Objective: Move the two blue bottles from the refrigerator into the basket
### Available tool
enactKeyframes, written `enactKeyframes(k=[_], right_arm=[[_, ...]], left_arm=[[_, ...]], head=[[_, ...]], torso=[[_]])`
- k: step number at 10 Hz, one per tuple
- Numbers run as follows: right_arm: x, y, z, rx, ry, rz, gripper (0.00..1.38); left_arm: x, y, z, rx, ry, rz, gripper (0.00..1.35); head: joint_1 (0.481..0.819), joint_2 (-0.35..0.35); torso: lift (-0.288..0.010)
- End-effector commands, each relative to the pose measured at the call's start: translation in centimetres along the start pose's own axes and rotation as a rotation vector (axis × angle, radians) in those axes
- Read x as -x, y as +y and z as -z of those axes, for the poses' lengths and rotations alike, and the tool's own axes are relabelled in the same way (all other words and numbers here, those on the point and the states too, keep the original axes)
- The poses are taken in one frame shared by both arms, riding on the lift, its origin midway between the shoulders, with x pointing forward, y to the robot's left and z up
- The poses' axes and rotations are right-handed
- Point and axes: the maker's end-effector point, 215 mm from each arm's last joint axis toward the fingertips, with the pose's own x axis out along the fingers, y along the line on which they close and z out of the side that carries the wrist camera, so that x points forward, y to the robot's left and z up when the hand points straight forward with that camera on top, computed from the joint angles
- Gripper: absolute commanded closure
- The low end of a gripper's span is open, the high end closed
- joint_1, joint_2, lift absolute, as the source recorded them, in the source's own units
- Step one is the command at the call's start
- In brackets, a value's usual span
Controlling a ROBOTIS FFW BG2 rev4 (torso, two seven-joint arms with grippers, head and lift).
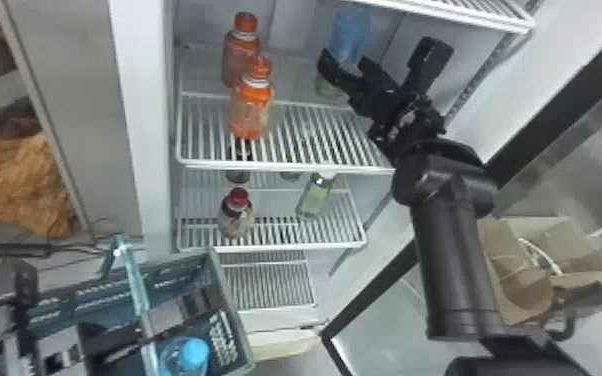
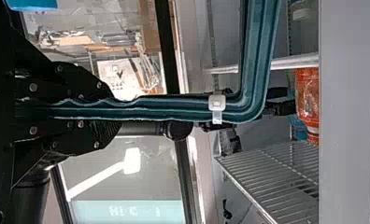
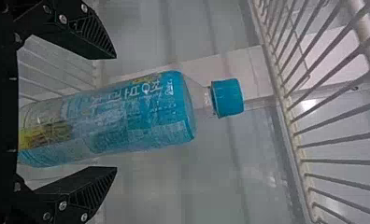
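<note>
1. The right claw is inside the refrigerator, its fingers spread apart.
2. One blue bottle is between those spread fingers, about upright, cap pointing up past the fingertips; the right wrist view shows a gap on each side.
3. The left claw, over the basket, is pinching the basket's teal handle between its fingers.
4. The other blue bottle is in the basket, just to the right of the left claw.
5. Two orange bottles stand on a wire shelf, to the left of the right claw and apart from it.
6. Lower than the right claw, on the next shelf, are a red-capped bottle and a green bottle.
</note>
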Motion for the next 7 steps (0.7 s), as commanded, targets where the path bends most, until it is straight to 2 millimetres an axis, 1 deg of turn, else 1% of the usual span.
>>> enactKeyframes(k=[1,3,4,5,6,7], right_arm=[[-0.6,-0.5,0.0,0.009,0.009,0.012,0.20],[-1.9,-0.7,-0.5,0.023,0.020,0.022,0.20],[-2.6,-0.6,-0.5,0.031,0.030,0.019,0.23],[-3.5,0.0,-0.7,0.040,0.035,0.004,0.30],[-3.9,-0.1,-0.2,0.032,0.051,0.000,0.51],[-4.0,-0.2,0.2,0.029,0.059,-0.001,0.87]], left_arm=[[0.0,0.0,-0.1,0.000,0.001,0.000,1.20],[0.0,0.0,-0.1,-0.002,0.002,0.000,1.20],[-0.1,0.0,-0.2,-0.003,0.004,0.002,1.20],[-0.1,-0.1,-0.3,-0.006,0.004,0.003,1.20],[-0.2,-0.2,-0.3,-0.007,0.006,0.005,1.20],[-0.2,-0.2,-0.3,-0.008,0.002,0.006,1.20]], head=[[0.695,-0.302],[0.695,-0.303],[0.695,-0.301],[0.695,-0.297],[0.695,-0.290],[0.695,-0.285]], torso=[[-0.010],[-0.010],[-0.010],[-0.010],[-0.010],[-0.010]])
